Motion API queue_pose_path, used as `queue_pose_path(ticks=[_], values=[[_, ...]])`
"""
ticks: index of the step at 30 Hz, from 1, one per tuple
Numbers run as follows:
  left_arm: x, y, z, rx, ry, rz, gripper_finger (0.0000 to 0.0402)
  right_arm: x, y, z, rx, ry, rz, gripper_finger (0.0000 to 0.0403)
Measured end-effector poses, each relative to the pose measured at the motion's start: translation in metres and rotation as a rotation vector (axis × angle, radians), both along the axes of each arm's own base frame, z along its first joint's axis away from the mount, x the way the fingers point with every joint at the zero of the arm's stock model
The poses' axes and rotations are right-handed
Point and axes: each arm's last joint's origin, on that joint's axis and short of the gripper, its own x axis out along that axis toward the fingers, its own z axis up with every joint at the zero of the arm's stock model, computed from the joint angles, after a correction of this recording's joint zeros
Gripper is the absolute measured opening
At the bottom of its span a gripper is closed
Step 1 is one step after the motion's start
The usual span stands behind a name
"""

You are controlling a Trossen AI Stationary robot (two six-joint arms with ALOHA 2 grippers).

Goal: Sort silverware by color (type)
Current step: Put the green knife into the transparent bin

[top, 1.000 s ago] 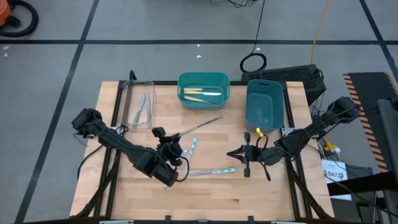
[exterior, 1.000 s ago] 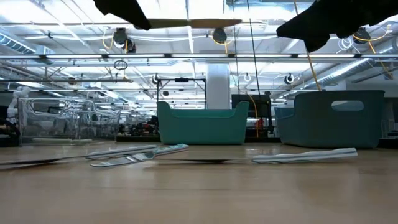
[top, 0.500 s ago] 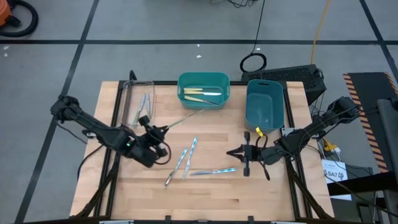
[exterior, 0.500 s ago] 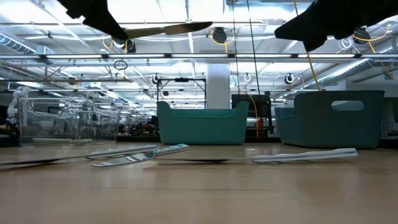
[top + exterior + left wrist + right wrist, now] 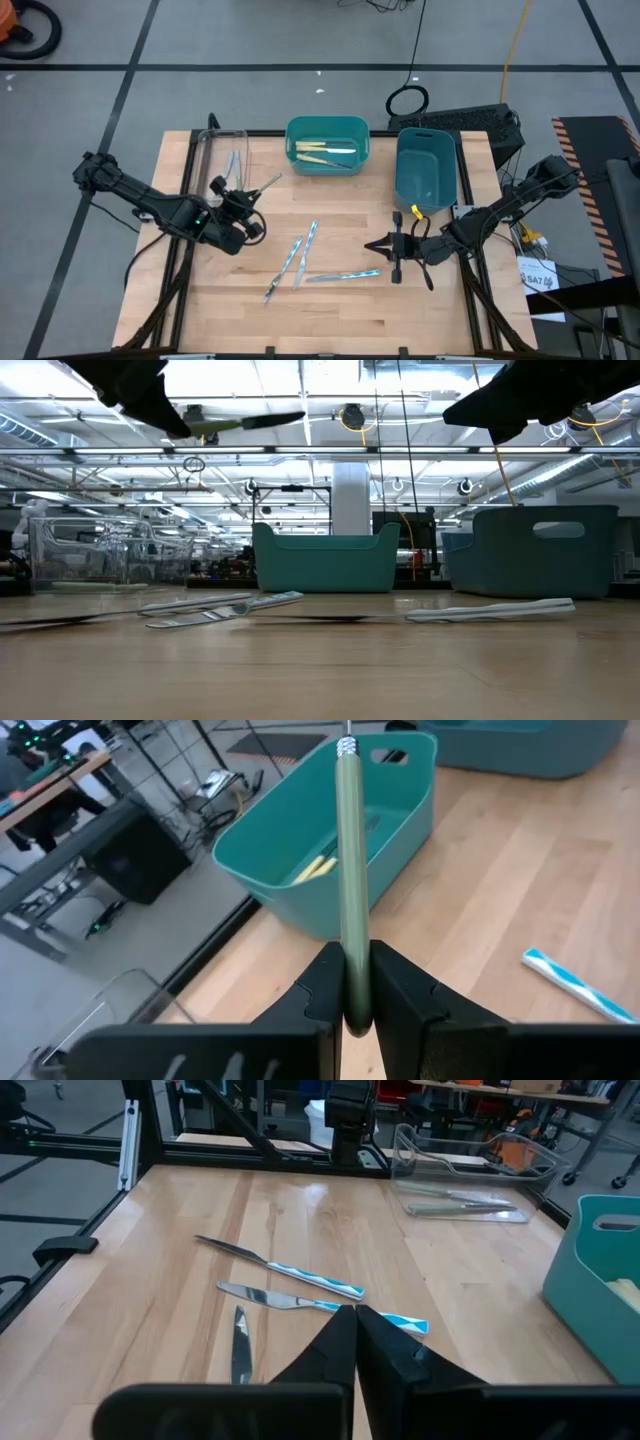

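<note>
Pale green handle, silver tip: that's the utensil (image 5: 350,870) the left gripper (image 5: 243,200) has pinched between its closed fingers, held up in the air just beside the clear tray (image 5: 207,165), which already has a couple of pieces lying in it. The teal bin (image 5: 327,144) holds yellow-handled ones (image 5: 322,150). Three blue-handled pieces (image 5: 300,258) lie loose on the wooden tabletop (image 5: 340,315), near the middle. The right gripper (image 5: 372,246) hangs above the tabletop's right side with its fingers pressed together, holding nothing, near the blue bin (image 5: 426,168).
</note>
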Motion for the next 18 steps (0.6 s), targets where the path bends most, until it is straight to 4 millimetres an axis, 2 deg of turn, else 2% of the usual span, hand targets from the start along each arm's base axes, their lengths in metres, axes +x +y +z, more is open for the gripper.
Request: queue_pose_path(ticks=[8, 18], values=[[-0.012, 0.02, 0.004, -0.136, 0.016, 0.079, 0.0037, -0.001, 0.0, -0.003, 0.032, 0.028, -0.009, 0.0004], [-0.059, 0.052, 0.01, -0.277, 0.026, 0.358, 0.0037, -0.002, 0.0, -0.005, 0.045, 0.044, -0.017, 0.0004]])
